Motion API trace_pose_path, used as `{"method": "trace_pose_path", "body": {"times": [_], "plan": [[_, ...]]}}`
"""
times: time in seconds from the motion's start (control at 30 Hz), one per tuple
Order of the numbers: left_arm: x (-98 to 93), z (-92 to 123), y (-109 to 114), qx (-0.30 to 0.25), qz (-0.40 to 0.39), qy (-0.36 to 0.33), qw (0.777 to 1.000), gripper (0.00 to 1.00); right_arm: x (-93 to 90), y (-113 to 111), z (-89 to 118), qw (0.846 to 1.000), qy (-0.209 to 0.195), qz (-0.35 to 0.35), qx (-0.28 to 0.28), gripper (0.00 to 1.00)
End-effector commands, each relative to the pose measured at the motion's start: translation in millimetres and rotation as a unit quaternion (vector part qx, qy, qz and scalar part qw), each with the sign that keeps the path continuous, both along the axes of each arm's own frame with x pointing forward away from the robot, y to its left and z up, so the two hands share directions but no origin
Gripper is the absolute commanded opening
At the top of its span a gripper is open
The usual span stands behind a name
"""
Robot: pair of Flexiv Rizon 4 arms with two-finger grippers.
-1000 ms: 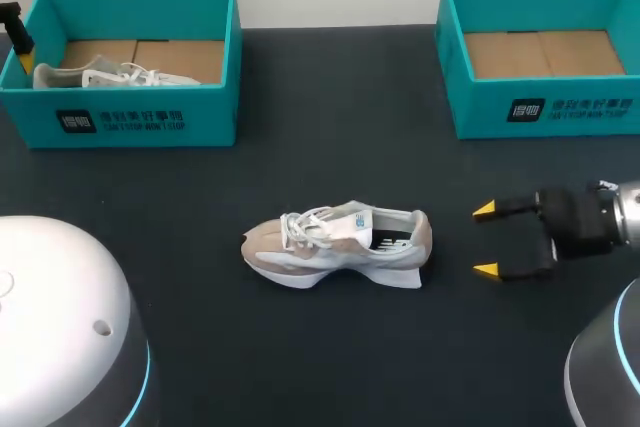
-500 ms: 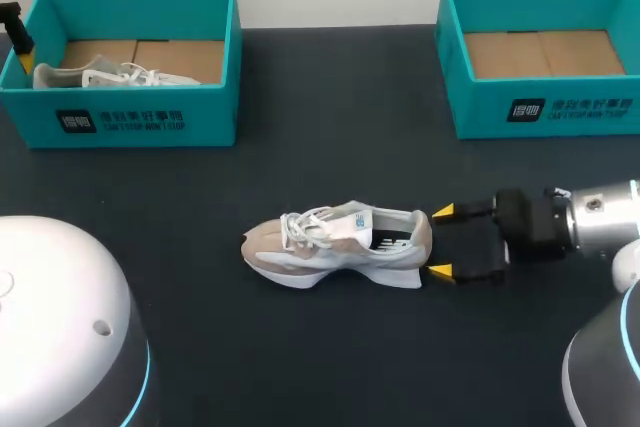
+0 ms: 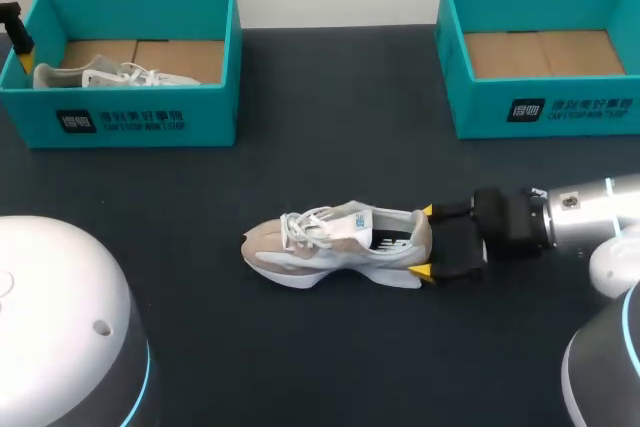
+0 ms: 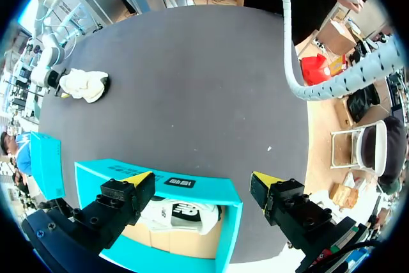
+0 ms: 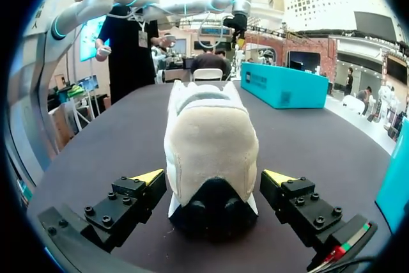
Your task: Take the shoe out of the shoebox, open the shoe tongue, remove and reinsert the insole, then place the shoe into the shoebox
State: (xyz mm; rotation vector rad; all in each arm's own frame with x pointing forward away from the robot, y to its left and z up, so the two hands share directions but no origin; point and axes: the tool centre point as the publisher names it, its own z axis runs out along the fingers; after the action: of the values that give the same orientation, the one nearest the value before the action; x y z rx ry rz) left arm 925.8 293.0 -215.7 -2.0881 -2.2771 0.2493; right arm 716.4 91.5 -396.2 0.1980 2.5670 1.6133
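The shoe stands on its sole mid-tabletop, its heel between the wide-open fingers of the right gripper with a gap each side, while the left gripper hangs open above the shoebox holding a second shoe.

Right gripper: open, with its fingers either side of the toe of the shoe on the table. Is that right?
Not the toe. The right gripper is open, with its fingers either side of the heel of the shoe on the table; the right wrist view shows the heel between them.
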Motion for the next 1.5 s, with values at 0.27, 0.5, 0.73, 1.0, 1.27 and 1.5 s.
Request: {"method": "trace_pose_path", "body": {"times": [0.27, 0.5, 0.73, 1.0, 1.27, 1.5], "plan": [[-1.2, 0.2, 0.1, 0.001, 0.000, -0.001, 1.000, 1.00, 8.7, 23.9, -19.1, 1.000, 0.000, 0.005, 0.014, 1.00], [-1.2, 0.2, 0.1, 0.001, 0.000, -0.001, 1.000, 1.00, 11.3, 33.0, -29.6, 1.000, 0.004, 0.006, 0.020, 1.00], [-1.2, 0.2, 0.1, 0.001, 0.000, -0.001, 1.000, 1.00, 12.0, 34.8, -29.8, 1.000, 0.004, 0.007, 0.019, 0.14], [-1.2, 0.2, 0.1, 0.001, 0.000, -0.001, 1.000, 1.00, 14.0, 31.0, -24.5, 1.000, 0.002, 0.022, 0.010, 0.00], [-1.2, 0.2, 0.1, 0.001, 0.000, -0.001, 1.000, 1.00, 18.2, 24.3, -25.2, 0.999, 0.003, 0.038, 0.005, 0.00], [-1.2, 0.2, 0.1, 0.001, 0.000, -0.001, 1.000, 1.00, 20.2, 26.2, -29.7, 0.999, 0.014, 0.049, 0.009, 0.00]]}}
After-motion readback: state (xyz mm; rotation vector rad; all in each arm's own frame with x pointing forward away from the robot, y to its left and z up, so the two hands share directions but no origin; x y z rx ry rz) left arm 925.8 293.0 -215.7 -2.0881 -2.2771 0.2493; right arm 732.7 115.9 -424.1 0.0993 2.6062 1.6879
